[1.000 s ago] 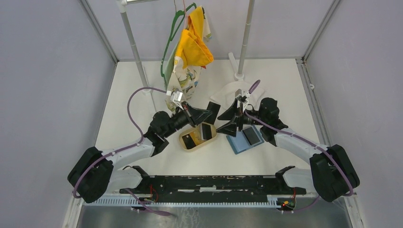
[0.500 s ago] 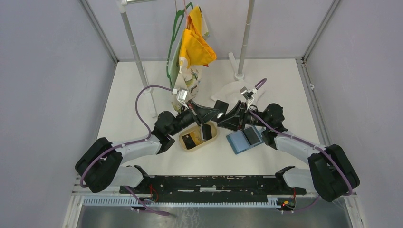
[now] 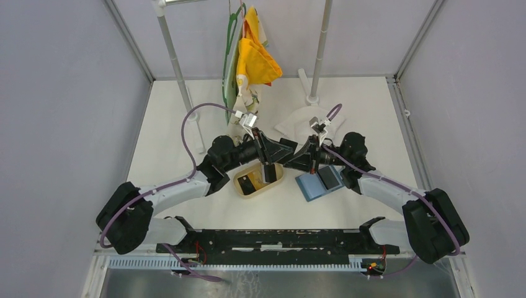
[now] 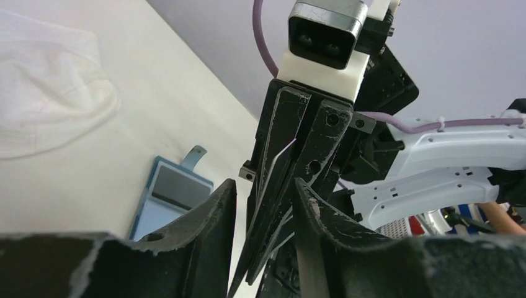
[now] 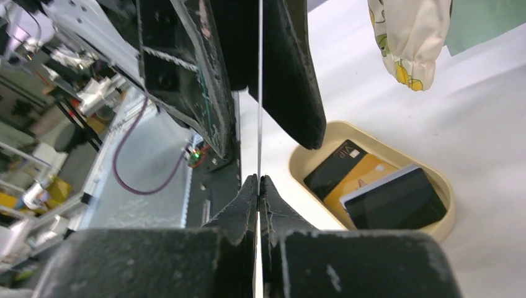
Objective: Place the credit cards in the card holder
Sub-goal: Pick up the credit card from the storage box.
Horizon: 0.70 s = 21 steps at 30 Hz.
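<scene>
- Handing over looks like the step in hand. In the top view, left fingers (image 3: 277,148) and right fingers (image 3: 305,158) meet tip to tip in the air, above the tabletop (image 3: 186,143) between tray (image 3: 239,191) and holder (image 3: 308,185). The card is a dark rectangle at the fingertips here. The holder lies flat, just right of the tray.
- From the left wrist, left fingers (image 4: 214,211) stand partly apart with a clear gap, and right fingers (image 4: 310,136) reach into it. The holder (image 4: 149,214) lies beyond on the tabletop.
- From the right wrist, right fingers (image 5: 236,211) pinch the card (image 5: 259,112), a thin edge-on line running up between left fingers (image 5: 291,74), which seem not to touch it. Another card (image 5: 332,171) lies in the tray (image 5: 448,208).
- To do this well, the left should back straight off along the card's plane so nothing twists. The right needs a firm pinch, then should bring the card edge-first to the holder.
</scene>
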### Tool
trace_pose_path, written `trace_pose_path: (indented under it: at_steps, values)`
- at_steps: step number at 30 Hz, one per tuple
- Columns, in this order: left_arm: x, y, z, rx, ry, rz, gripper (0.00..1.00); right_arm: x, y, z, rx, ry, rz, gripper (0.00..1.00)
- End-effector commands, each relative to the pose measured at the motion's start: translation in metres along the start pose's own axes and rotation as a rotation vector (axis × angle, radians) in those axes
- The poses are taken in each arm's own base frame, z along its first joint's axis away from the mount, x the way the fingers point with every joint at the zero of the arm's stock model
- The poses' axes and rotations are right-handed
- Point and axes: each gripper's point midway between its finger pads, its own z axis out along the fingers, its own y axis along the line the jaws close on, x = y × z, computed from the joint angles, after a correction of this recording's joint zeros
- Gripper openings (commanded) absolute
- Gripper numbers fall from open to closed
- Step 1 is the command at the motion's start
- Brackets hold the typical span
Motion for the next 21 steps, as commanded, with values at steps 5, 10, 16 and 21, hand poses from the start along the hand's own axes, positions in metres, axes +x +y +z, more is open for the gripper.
trace_pose_path:
  at_steps: [5, 10, 16, 21]
  values:
    - [0.001, -0.007, -0.025, -0.072, 0.181, 0.250, 0.46, 0.004, 0.011, -0.002, -0.139, 0.142, -0.301, 0.00]
    - [0.005, -0.010, -0.030, -0.058, 0.212, 0.263, 0.27, 0.008, 0.013, -0.003, -0.172, 0.166, -0.328, 0.00]
    - [0.005, -0.017, -0.027, -0.010, 0.202, 0.258, 0.02, 0.011, 0.010, -0.004, -0.169, 0.183, -0.348, 0.11]
    - [0.010, -0.014, -0.029, -0.009, 0.189, 0.233, 0.02, -0.003, 0.009, -0.007, -0.158, 0.181, -0.382, 0.44]
